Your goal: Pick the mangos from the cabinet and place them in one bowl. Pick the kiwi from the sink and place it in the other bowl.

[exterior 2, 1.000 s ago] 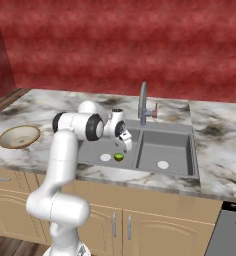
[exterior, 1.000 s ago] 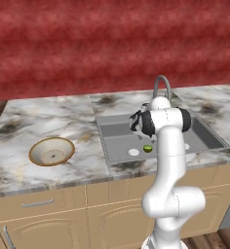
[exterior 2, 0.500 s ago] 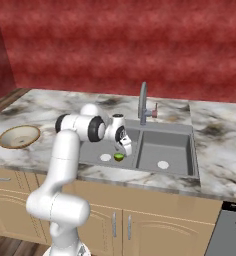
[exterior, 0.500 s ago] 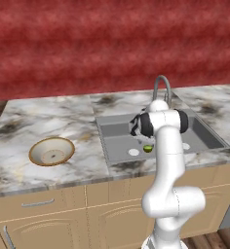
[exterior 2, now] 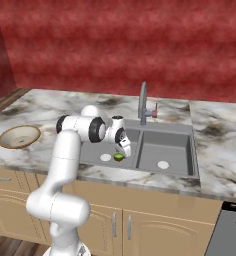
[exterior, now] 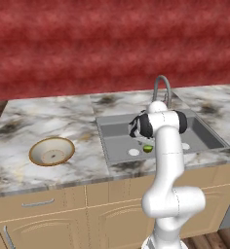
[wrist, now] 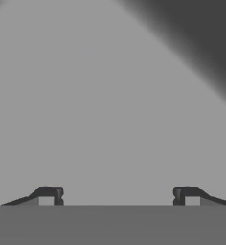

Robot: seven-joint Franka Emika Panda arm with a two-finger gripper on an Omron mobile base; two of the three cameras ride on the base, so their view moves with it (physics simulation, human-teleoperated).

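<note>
Fingers [wrist: 117, 196]: set wide apart, nothing between them, facing bare grey sink floor
Kiwi [exterior 2: 118, 157]: on floor of left basin, just below the fingers, beside a white drain [exterior 2: 105, 157]
Sink [exterior 2: 182, 170]: sunk in marble tabletop [exterior: 24, 126]
Brown-rimmed bowl [exterior: 51, 151]: on tabletop, well left of sink
</note>
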